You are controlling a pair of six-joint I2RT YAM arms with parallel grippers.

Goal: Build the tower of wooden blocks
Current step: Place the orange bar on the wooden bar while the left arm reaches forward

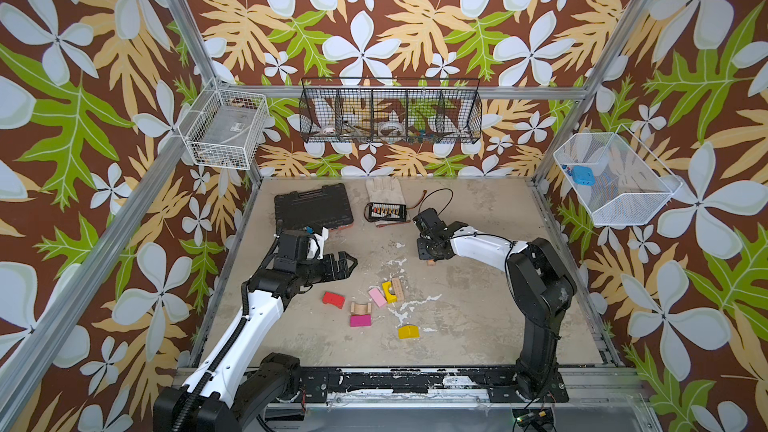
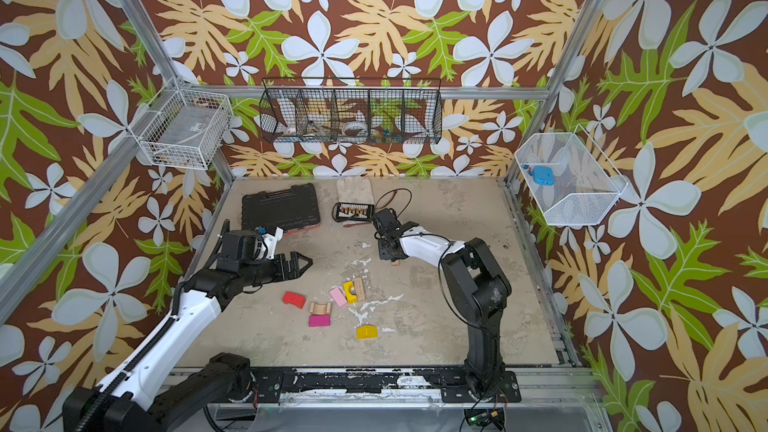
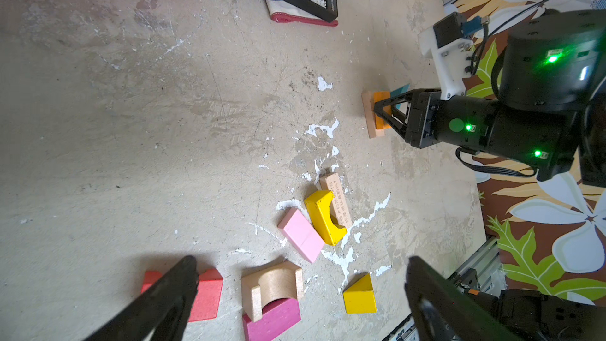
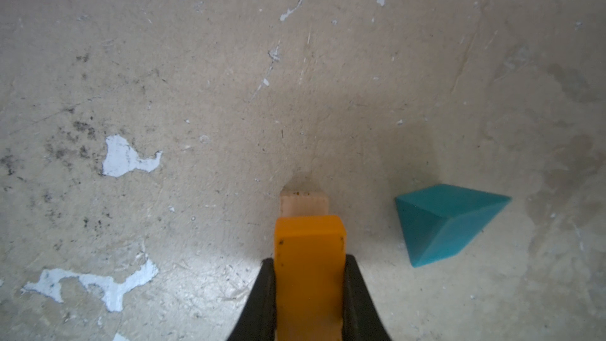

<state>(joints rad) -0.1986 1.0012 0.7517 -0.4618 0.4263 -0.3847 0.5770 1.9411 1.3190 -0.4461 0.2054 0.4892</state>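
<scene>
Near edge of the bench (image 1: 457, 326): loose pieces. Yellow wedge (image 1: 408, 331) nearest, then magenta block (image 1: 360, 320) touching the plain arch (image 1: 360, 308), red block (image 1: 333, 299) to their left. Just beyond, pink block (image 1: 377, 297), yellow arch (image 1: 389, 292) and plain plank (image 1: 397, 288) bunched together, touching.

Left tool (image 1: 348, 263) hangs over the left of that pile, jaws spread wide, nothing in them.

Further out, right of centre: right tool (image 4: 310, 262) is pinched on the orange block (image 4: 310, 237), one jaw each side. Orange sits over a plain base block (image 4: 304, 206) lying flat on the bench; we can't tell if it's fully seated or a hair above. We take that pair as the tower at this stage. Teal wedge (image 4: 449, 224) lies on the bench just right of it, not touching.

Step in hand, as we read it: placing layer two. Next move calls for: get orange down square on the base, open the jaws gently, lift straight up so nothing drags. Left tool looks best placed to fetch the next piece; red block is closest to it. Teal presumably goes on last.

Far side: black case (image 1: 313, 205), glove (image 1: 380, 191), charger board (image 1: 385, 210). Not ours, leave them.
</scene>
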